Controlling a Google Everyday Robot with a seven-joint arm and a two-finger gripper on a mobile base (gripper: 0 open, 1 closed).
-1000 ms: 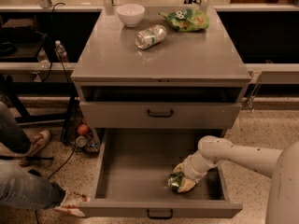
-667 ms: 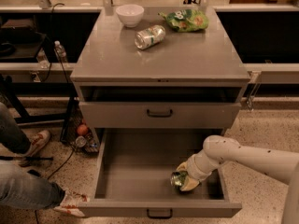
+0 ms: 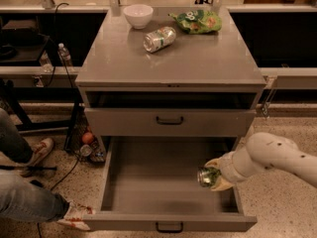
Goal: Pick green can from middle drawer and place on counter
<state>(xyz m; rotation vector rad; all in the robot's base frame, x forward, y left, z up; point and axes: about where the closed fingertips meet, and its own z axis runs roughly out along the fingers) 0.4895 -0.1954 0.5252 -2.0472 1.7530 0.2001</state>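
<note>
The green can (image 3: 207, 176) is small, dark green with a silver end, held on its side over the right part of the open middle drawer (image 3: 148, 182). My gripper (image 3: 214, 174) is shut on the can, its pale fingers above and below it, with the white arm reaching in from the right. The can looks lifted a little off the drawer floor. The counter (image 3: 198, 53) is the flat grey top of the cabinet, above.
On the counter stand a white bowl (image 3: 138, 15), a paler silver-white can (image 3: 159, 38) on its side and a green crisp bag (image 3: 196, 21). A closed drawer front (image 3: 169, 120) sits above the open one. A person's legs and shoes (image 3: 34, 155) are at left.
My gripper has moved right and up a little with the green can in it, from the drawer floor toward the drawer's right side.
</note>
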